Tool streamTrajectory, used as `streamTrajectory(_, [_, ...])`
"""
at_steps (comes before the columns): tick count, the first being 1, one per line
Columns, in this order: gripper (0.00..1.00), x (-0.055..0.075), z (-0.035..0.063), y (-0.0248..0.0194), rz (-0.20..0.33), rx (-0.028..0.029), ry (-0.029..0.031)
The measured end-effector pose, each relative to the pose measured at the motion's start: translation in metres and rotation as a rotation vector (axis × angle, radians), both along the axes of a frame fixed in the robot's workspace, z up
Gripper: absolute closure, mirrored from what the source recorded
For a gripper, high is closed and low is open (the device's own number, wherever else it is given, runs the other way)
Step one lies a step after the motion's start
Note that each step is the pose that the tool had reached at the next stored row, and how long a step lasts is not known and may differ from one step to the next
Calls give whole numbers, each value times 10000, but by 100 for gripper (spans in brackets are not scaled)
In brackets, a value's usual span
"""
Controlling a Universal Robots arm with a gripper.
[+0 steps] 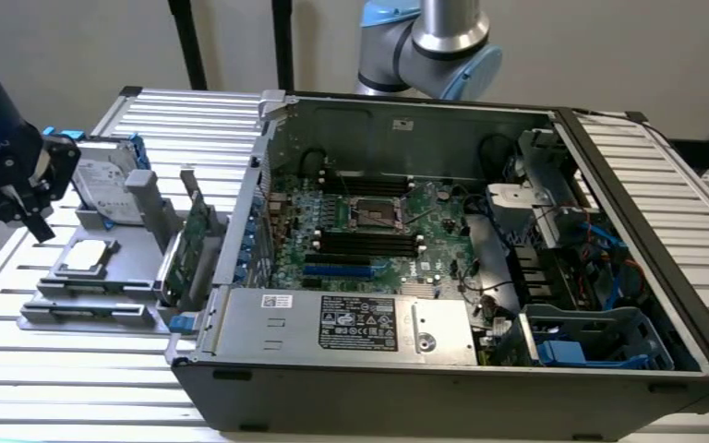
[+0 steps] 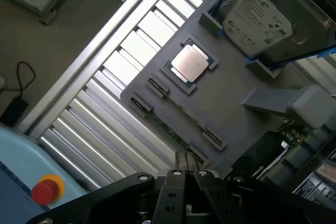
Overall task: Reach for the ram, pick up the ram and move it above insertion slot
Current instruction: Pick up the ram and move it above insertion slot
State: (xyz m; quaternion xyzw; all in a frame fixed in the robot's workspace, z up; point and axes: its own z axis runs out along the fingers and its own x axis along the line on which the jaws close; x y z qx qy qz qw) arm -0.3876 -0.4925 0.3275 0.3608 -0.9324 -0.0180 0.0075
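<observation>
While my gripper [image 1: 29, 217] hangs at the far left of the exterior view, beside the grey holder [image 1: 126, 268], its fingers [image 2: 180, 163] are drawn close together and hold nothing. The ram [image 2: 170, 129] stands on its edge in a slot of this holder, near the processor [image 2: 189, 62]. I think it stands so to leave its upper edge free for pinching. It is not yet lifted.
</observation>
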Motion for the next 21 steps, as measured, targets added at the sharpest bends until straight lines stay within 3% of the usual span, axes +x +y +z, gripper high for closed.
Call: streamTrajectory(21, [89, 0, -8, 0, 3815, 0, 0])
